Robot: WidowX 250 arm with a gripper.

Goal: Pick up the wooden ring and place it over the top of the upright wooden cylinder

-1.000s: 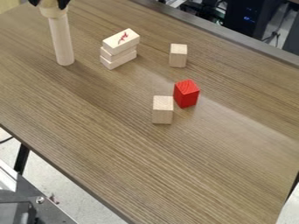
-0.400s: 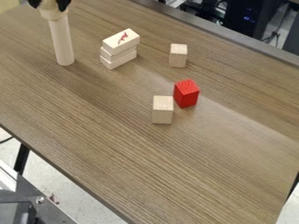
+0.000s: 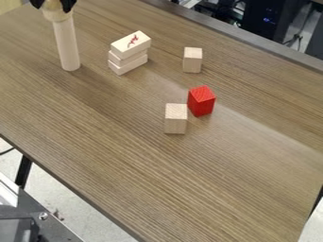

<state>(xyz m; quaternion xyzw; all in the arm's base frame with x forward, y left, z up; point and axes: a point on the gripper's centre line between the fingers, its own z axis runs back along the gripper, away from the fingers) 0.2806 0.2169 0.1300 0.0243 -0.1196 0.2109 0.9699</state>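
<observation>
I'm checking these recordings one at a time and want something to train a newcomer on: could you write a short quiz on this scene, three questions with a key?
1. Multiple choice: how many flat blocks make up the stack?
A) two
B) three
C) four

2. True or false: the gripper is at the upper left of the view, at the top end of the long wooden pin.

3. Fill in the blank: right beside the pale block nearest the camera stands a block whose colour is ____.

Key: 1 B; 2 true; 3 red.
</observation>
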